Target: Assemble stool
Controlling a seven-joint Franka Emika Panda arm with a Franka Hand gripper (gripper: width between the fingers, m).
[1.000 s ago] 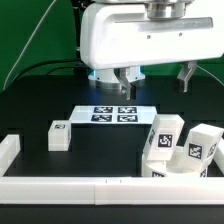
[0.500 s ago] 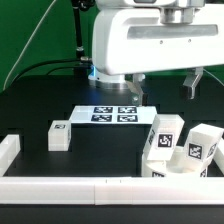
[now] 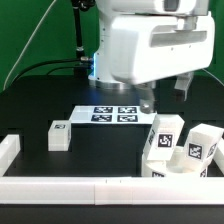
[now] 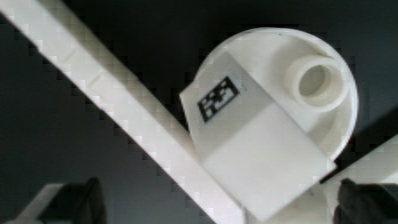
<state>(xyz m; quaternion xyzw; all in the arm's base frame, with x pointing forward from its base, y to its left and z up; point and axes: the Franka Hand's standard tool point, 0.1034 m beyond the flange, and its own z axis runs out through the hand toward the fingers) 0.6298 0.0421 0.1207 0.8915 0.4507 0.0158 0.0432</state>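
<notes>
One white block leg [image 3: 58, 135] with a tag lies alone at the exterior view's left. A cluster of white tagged stool parts [image 3: 165, 140] [image 3: 203, 148] stands at the front right against the border bar. In the wrist view the round seat [image 4: 302, 75] with its centre hole shows, and a tagged white leg [image 4: 267, 150] lies over it. My gripper [image 3: 165, 94] hangs open and empty above and behind that cluster. Its dark fingertips [image 4: 71, 200] stand wide apart in the wrist view, the gripper [image 4: 217, 205] holding nothing.
The marker board [image 3: 108, 114] lies mid-table, to the left of the gripper. White border bars run along the front [image 3: 90, 188] and at the left corner [image 3: 8, 150]; one bar crosses the wrist view diagonally [image 4: 98, 95]. The table is black.
The arm has hardly shifted from its place above and behind the right-hand cluster. The parts on the table have not moved.
</notes>
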